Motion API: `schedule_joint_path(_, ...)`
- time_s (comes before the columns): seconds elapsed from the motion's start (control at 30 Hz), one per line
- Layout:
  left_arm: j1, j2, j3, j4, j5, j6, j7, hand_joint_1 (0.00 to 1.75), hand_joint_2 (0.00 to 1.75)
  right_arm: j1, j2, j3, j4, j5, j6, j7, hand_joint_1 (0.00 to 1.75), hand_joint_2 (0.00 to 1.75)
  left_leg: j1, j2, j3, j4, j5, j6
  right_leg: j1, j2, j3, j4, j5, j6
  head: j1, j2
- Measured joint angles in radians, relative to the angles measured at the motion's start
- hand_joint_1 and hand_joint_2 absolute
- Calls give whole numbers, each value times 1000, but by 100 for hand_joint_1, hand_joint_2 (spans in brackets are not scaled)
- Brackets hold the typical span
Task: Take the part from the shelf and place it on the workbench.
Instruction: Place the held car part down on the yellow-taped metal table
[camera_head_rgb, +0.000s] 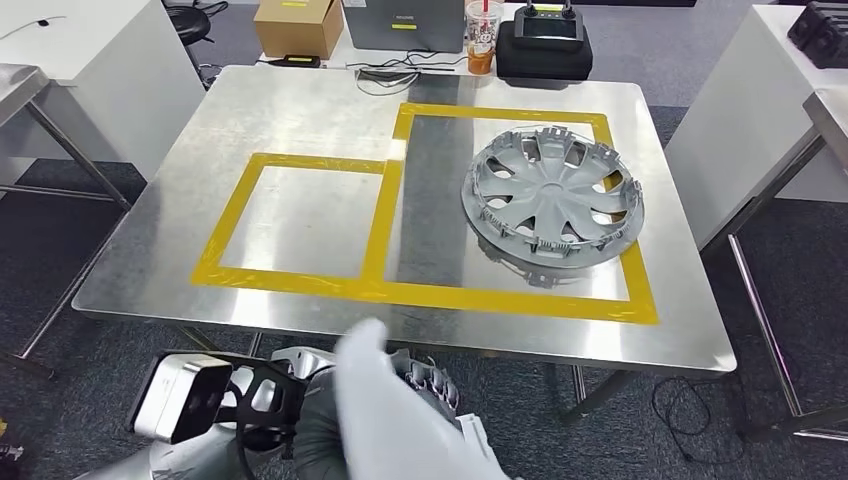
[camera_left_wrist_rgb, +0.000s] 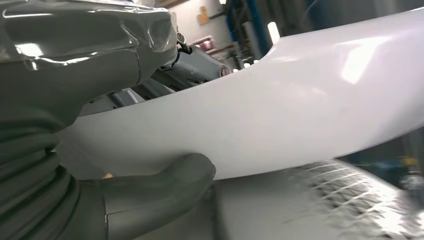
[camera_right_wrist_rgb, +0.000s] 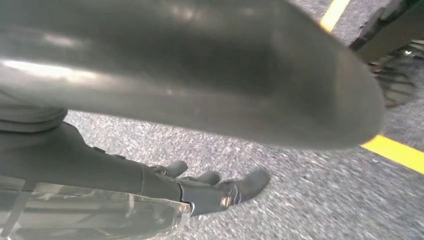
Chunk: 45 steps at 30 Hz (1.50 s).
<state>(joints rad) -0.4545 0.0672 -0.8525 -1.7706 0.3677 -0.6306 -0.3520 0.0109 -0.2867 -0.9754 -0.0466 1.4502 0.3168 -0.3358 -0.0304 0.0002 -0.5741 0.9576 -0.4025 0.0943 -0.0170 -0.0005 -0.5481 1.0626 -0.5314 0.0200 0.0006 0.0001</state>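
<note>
The left hand (camera_head_rgb: 330, 415) is clasping the white part (camera_head_rgb: 400, 410) at six o'clock below the workbench (camera_head_rgb: 300, 120), whose yellow-taped squares are lying ahead toward twelve; the right hand (camera_right_wrist_rgb: 210, 187) is hanging with loosely curled, empty fingers.

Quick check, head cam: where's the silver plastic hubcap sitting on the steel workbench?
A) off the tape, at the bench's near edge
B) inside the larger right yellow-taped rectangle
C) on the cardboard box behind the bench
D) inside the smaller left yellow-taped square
B: the silver plastic hubcap lies within the larger right-hand yellow tape outline on the steel workbench, its edge reaching the tape's right side; the smaller left square holds nothing.
</note>
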Motion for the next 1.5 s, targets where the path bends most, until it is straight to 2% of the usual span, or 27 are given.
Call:
schedule_joint_path(0.07, -1, -2, -2, 0, -2, 0, 2, 175, 175, 0, -4, 0, 0, -1, -3, 0, 0, 0, 2, -1, 15, -10, -6, -4, -4, 1, -76, 124, -37, -1, 1, 0)
schedule_joint_path(0.13, 2, -3, -4, 0, -4, 1, 4, 175, 175, 0, -7, 0, 0, -2, -4, 0, 0, 0, 4, -4, 22, -6, -19, -10, -11, 1, -145, 204, -44, 12, 1, 0)
schedule_joint_path(0.17, 3, -3, -5, 1, -4, 1, 5, 175, 175, 1, -8, 0, 0, -2, -4, 0, 0, 0, 5, -6, 28, -2, -27, -15, -15, 0, -151, 189, -22, 26, 1, 0)
schedule_joint_path(0.23, 3, -3, -5, 1, -5, 2, 5, 175, 175, 3, -9, 0, 0, -3, -4, -1, 0, 0, 9, -9, 38, 15, -51, -29, -26, -2, -111, 67, 54, 56, 1, 0)
schedule_joint_path(0.27, 3, -3, -5, 0, -7, 3, 5, 175, 175, 2, -9, 0, 1, -4, -4, -2, 0, 0, 9, -9, 38, 29, -65, -37, -29, -2, -87, 9, 82, 62, 3, 0)
schedule_joint_path(0.33, 3, -4, -4, -1, -11, 4, 5, 175, 175, 0, -9, 0, 2, -5, -5, -4, 0, 0, 6, -8, 31, 51, -87, -49, -28, 0, -65, -35, 94, 48, 3, 0)
schedule_joint_path(0.4, 2, -4, -3, -3, -12, 5, 5, 175, 175, -1, -8, 0, 4, -5, -5, -4, 0, 0, 7, -8, 29, 57, -96, -53, -26, 2, -63, -31, 84, 26, -2, 0)
schedule_joint_path(0.47, 2, -3, -2, -4, -13, 5, 5, 175, 175, 0, -7, 0, 4, -5, -5, -4, 0, 0, 12, -7, 23, 80, -112, -62, -28, 3, -57, -32, 78, 14, -7, 0)
schedule_joint_path(0.53, 1, -3, -1, -5, -13, 5, 5, 175, 175, -1, -8, 0, 4, -5, -5, -5, 0, 0, 19, -6, -28, 179, -158, -76, -29, 3, -49, -33, 71, 2, -8, 0)
schedule_joint_path(0.6, 2, -1, -1, -6, -13, 5, 5, 175, 175, -1, -8, 0, 4, -5, -5, -5, 0, 0, 27, -6, -113, 317, -203, -84, -29, 3, -42, -33, 63, -4, -8, 0)
schedule_joint_path(0.63, 3, 0, -2, -6, -13, 5, 5, 175, 175, -1, -8, 0, 4, -5, -5, -5, 0, 0, 29, -6, -144, 355, -203, -84, -28, 4, -38, -33, 59, -5, -9, 0)
schedule_joint_path(0.67, 4, 1, -2, -6, -13, 5, 5, 175, 175, 0, -8, 0, 4, -5, -5, -5, 0, 0, 31, -6, -156, 355, -181, -83, -27, 4, -32, -33, 55, -4, -9, 0)
schedule_joint_path(0.7, 3, 1, -2, -6, -13, 5, 5, 175, 175, 0, -8, 0, 4, -5, -5, -5, 0, 0, 31, -6, -147, 314, -141, -78, -26, 5, -24, -33, 50, -4, -9, 0)
schedule_joint_path(0.77, 2, 2, -1, -6, -13, 5, 5, 175, 175, -1, -7, 0, 4, -5, -5, -5, 0, 0, 27, -6, -95, 175, -52, -59, -24, 7, -9, -36, 42, -2, -7, 0)
schedule_joint_path(0.83, 0, 2, 0, -6, -13, 6, 5, 175, 175, -3, -5, 0, 5, -6, -5, -5, 0, 0, 18, -4, -61, 87, -19, -42, -24, 9, -6, -39, 37, 4, -6, 0)
schedule_joint_path(0.93, -1, 2, 0, -9, -14, 6, 5, 175, 175, -5, -3, 1, 6, -5, -5, -6, 0, 0, 14, -4, -47, 56, -22, -36, -24, 6, -3, -48, 34, 20, -8, 0)
schedule_joint_path(1.0, -1, 1, 0, -12, -14, 6, 5, 175, 175, -5, -5, 1, 6, -5, -4, -7, 0, 0, 17, -4, -19, 27, -15, -34, -21, 3, -14, -18, 21, 22, -7, 0)
schedule_joint_path(1.1, 0, -1, -2, -13, -18, 6, 4, 175, 175, -6, -9, 1, 6, -6, -5, -8, 0, 0, 14, -2, 0, 13, -17, -27, -18, 2, -117, 160, -39, 14, -4, 0)
schedule_joint_path(1.13, 2, -1, -2, -13, -19, 7, 4, 175, 175, -5, -9, 1, 6, -6, -5, -8, 0, 0, 12, -4, 2, 14, -19, -26, -18, 2, -153, 209, -49, 16, -4, 0)
schedule_joint_path(1.17, 3, -1, -2, -13, -20, 8, 4, 175, 175, -4, -9, 1, 6, -7, -5, -7, 0, 0, 11, -6, 4, 15, -23, -25, -18, 2, -170, 221, -42, 22, -4, 0)
schedule_joint_path(1.2, 4, -2, -2, -13, -19, 10, 4, 175, 175, -3, -9, 1, 6, -8, -6, -7, 0, 0, 11, -8, 7, 17, -27, -26, -19, 1, -164, 190, -17, 32, -4, 0)
schedule_joint_path(1.23, 5, -2, -2, -13, -17, 12, 4, 175, 175, -2, -10, 1, 6, -9, -9, -7, 0, 0, 11, -10, 10, 22, -33, -29, -20, 1, -139, 123, 20, 42, -3, 0)
schedule_joint_path(1.27, 5, -3, -1, -13, -14, 13, 4, 175, 175, -2, -11, 1, 6, -11, -11, -7, 0, 0, 11, -12, 12, 30, -41, -33, -21, 0, -110, 53, 54, 47, -3, 0)
schedule_joint_path(1.3, 6, -3, -1, -13, -10, 14, 4, 175, 175, -2, -12, 1, 6, -12, -14, -7, 0, 0, 9, -13, 12, 39, -50, -38, -21, -1, -85, -4, 80, 45, -3, 0)
schedule_joint_path(1.33, 6, -4, 1, -13, -10, 17, 4, 175, 175, -3, -13, 1, 6, -12, -16, -7, 0, 0, 7, -13, 10, 47, -57, -43, -19, -1, -71, -35, 93, 38, -4, 0)
schedule_joint_path(1.4, 14, 4, 12, -21, -56, 58, -9, 175, 175, -4, -11, 1, 6, -15, -18, -8, 0, 0, 4, -13, 8, 53, -65, -51, -15, 1, -64, -42, 94, 20, -4, 0)
schedule_joint_path(1.5, 43, 51, 78, -63, -334, 198, -60, 175, 175, -1, -3, 2, 8, -29, -24, -13, 0, 0, 9, -9, -2, 84, -93, -67, -22, 3, -57, -44, 91, 1, -7, 0)
